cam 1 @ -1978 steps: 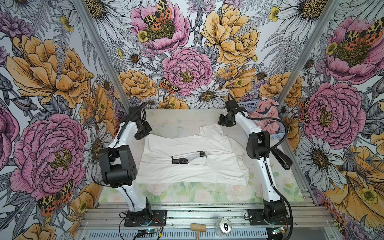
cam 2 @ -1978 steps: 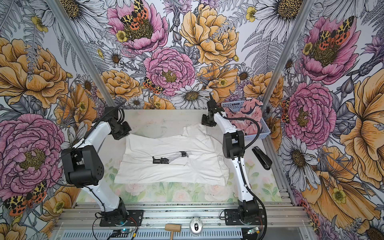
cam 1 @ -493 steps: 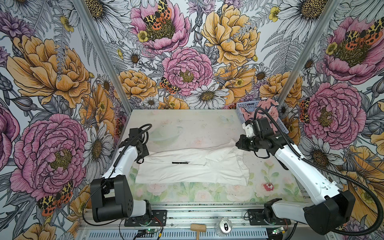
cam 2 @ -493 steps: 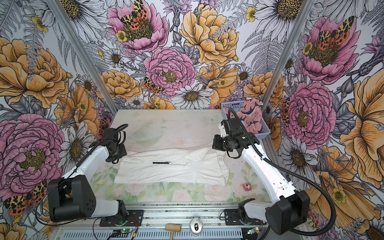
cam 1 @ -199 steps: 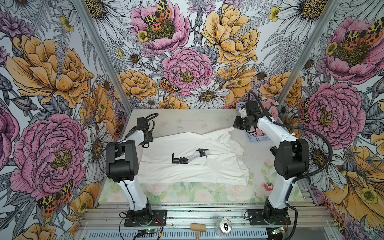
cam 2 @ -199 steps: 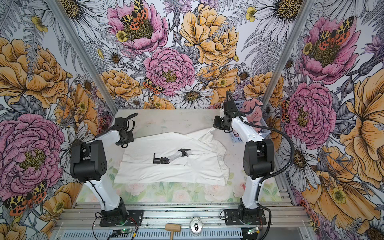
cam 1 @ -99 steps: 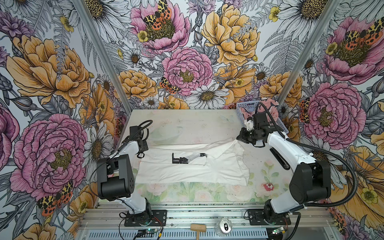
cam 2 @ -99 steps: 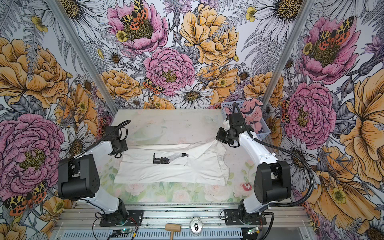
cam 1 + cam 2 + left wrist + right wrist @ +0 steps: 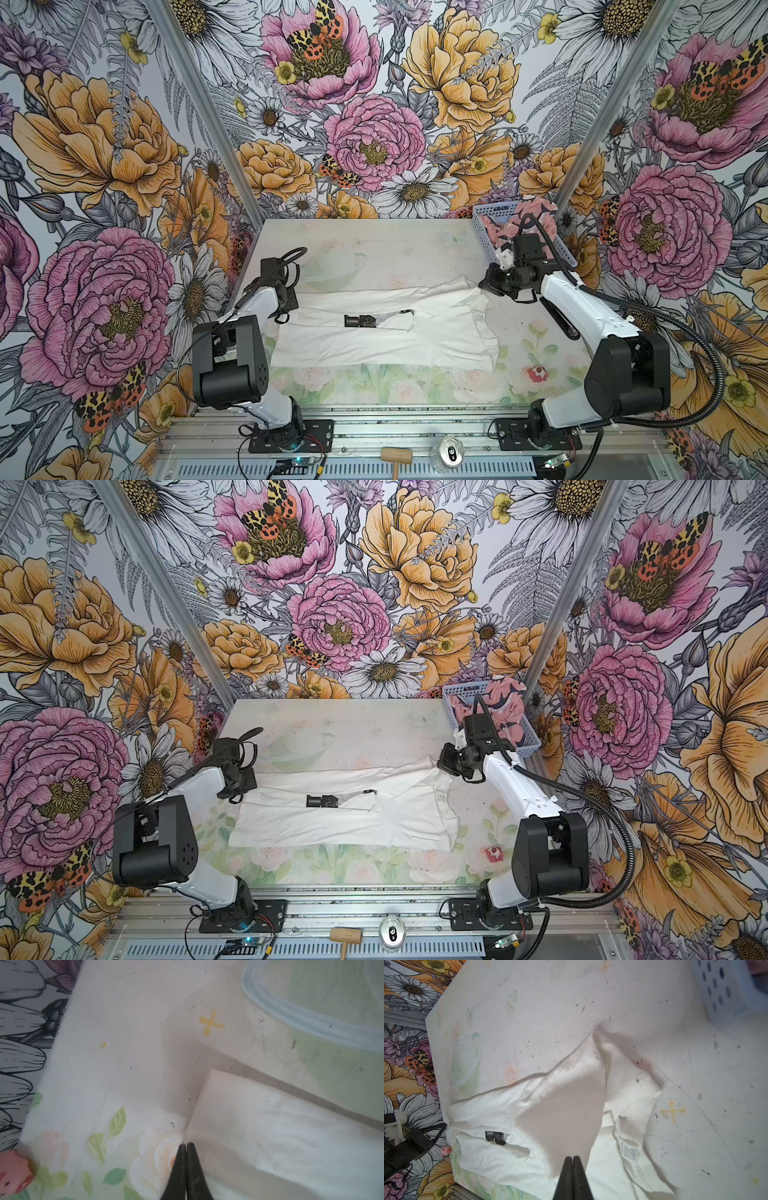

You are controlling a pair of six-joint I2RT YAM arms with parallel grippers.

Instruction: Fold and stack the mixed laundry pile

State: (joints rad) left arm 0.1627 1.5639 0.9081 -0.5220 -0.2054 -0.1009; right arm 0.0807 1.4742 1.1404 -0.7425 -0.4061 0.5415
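Jaws pressed together on both arms

Pinched cloth cannot be made out at the left gripper (image 9: 186,1145) or right gripper (image 9: 572,1157). Both have been drawn lower in frame since a second ago. The white T-shirt (image 9: 386,336) is spread mid-frame; the pink garment (image 9: 538,214) is heaped in the basket (image 9: 482,226), upper right.

The printed white cloth T-shirt (image 9: 353,345) is lying soft, matt and creased. The pale flower-printed tabletop (image 9: 374,249) is looking smooth but scuffed and speckled. The light blue perforated basket (image 9: 720,991) is showing smooth plastic, the small mallet (image 9: 397,456) bare wood, the round drink can (image 9: 451,451) shiny metal.
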